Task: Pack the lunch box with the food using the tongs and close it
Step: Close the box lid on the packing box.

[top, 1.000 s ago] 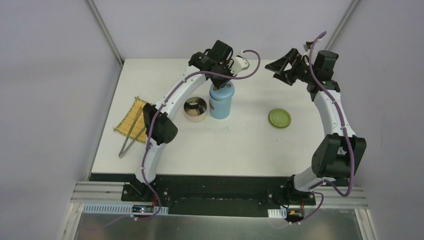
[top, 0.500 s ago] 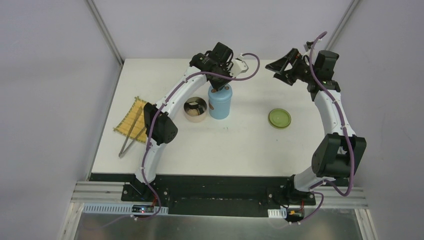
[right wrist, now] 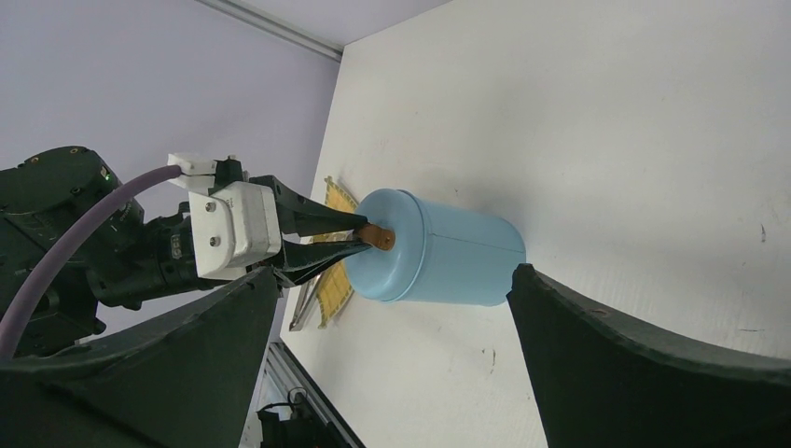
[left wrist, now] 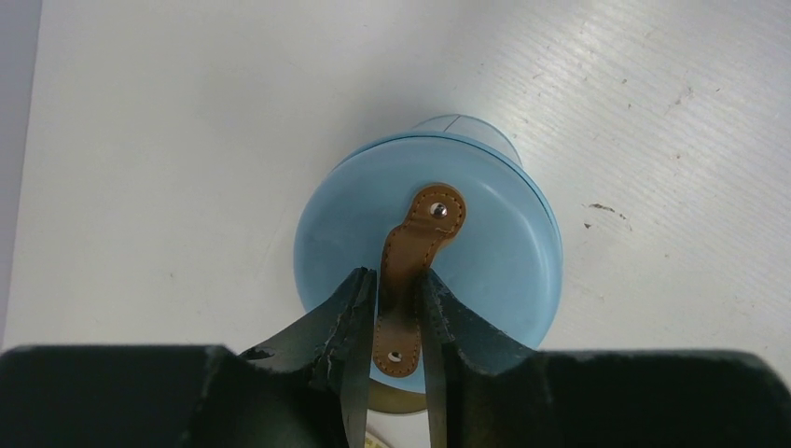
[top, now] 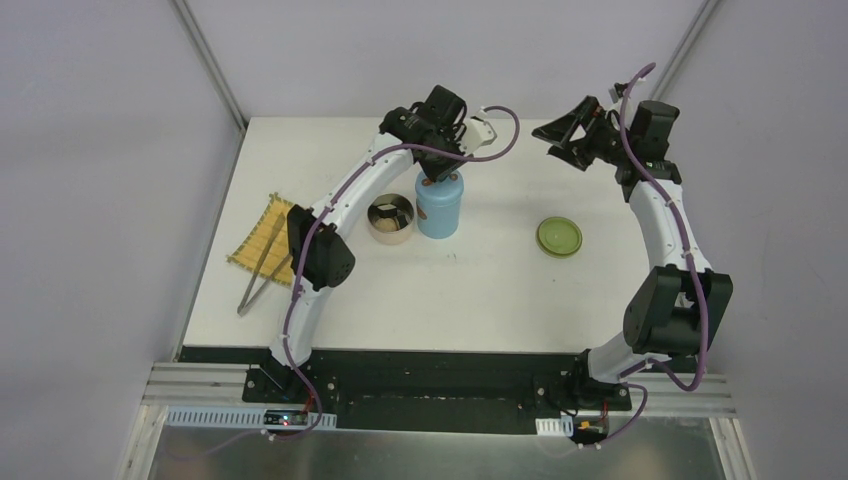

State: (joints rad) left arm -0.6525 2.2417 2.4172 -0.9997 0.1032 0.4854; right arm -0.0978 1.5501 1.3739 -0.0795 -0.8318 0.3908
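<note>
The light-blue cylinder [top: 438,208] of the lunch box stands mid-table with its blue lid [left wrist: 466,252] on. My left gripper [top: 432,172] hovers over the lid, its jaws a little open on either side of the brown handle [left wrist: 415,252]; in the left wrist view the left gripper [left wrist: 396,275] straddles that strap. The short steel bowl [top: 390,218] sits uncovered just left of the cylinder, with dark food pieces inside. Its olive-green lid [top: 559,237] lies flat to the right. The tongs [top: 258,275] rest on the mat at the left. My right gripper [top: 560,135] hangs wide open and empty at the back right.
A yellow woven mat [top: 262,238] lies near the table's left edge under the tongs. In the right wrist view the cylinder [right wrist: 448,257] and the left gripper [right wrist: 359,231] sit ahead between my right fingers [right wrist: 597,355]. A black rail runs along the near edge.
The left jaws have parted slightly around the brown handle, and the left gripper has stayed right over the lid. The right arm has not moved.
</note>
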